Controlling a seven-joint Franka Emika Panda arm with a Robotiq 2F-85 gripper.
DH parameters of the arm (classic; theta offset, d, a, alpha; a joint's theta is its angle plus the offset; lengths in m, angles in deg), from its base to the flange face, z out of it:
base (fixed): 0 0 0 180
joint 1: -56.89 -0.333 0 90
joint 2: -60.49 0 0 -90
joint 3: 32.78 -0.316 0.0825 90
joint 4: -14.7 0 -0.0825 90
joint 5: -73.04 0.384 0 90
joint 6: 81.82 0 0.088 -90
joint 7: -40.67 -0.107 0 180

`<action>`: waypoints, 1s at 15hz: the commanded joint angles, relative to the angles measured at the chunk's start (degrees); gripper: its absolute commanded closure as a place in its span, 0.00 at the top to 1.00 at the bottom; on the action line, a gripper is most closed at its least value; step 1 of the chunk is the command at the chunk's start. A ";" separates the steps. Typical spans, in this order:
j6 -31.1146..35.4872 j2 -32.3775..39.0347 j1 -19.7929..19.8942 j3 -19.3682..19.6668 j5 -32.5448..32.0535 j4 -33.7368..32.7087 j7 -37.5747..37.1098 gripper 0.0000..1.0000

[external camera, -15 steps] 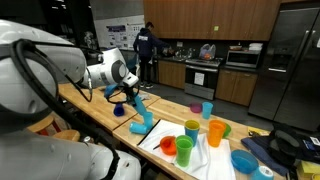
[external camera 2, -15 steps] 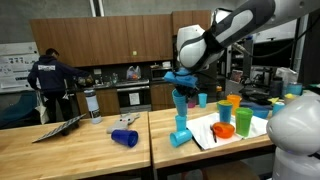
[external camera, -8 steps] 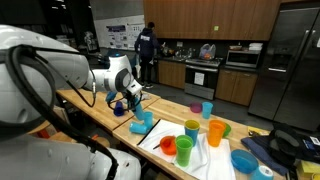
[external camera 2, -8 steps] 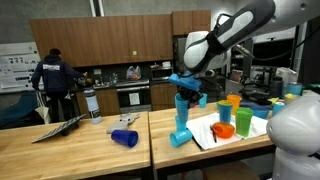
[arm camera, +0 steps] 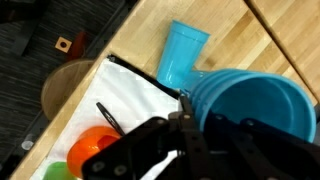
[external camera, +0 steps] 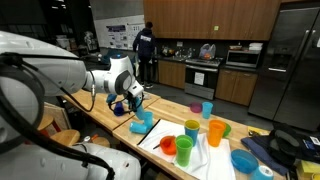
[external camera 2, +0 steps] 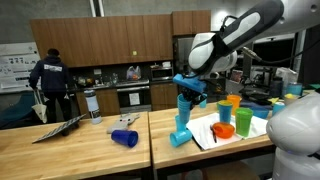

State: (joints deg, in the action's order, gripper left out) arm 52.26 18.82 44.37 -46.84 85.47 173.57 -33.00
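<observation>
Carrying seems the step in hand: gripper [external camera 2: 188,93] clenched on the raised cup [external camera 2: 185,103], 1 of several blue ones, just above the lower cup [external camera 2: 180,131] on the wooden table [external camera 2: 90,152]; lowering calls for square alignment.

A kitchen: brown wooden wall cabinets [external camera: 225,18] at twelve o'clock, a stainless steel oven [external camera: 201,76] beneath them, a tall stainless steel refrigerator [external camera: 292,60] at three o'clock, a long pale wooden butcher-block counter [external camera: 168,107] at six o'clock

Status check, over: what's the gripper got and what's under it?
Gripper shut on blue cup, held off the table. Teal cup on the wood right beneath. White cloth with orange cup alongside.
</observation>
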 commanded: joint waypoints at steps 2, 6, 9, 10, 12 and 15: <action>-1.48 -3.25 2.41 0.42 0.46 -0.20 1.69 0.03; -1.17 -2.14 3.52 0.55 0.71 -0.22 2.84 0.03; -0.15 -0.64 4.52 -0.44 0.10 -0.33 2.74 0.03; -0.38 0.25 4.60 -0.54 0.05 -0.82 2.99 0.03; -2.55 1.75 5.82 -3.00 -2.12 -2.40 1.37 0.03; -1.37 0.74 4.99 -2.50 -0.98 -0.75 2.13 0.10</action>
State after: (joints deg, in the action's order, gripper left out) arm 51.14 19.66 49.06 -49.11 84.25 172.94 -31.10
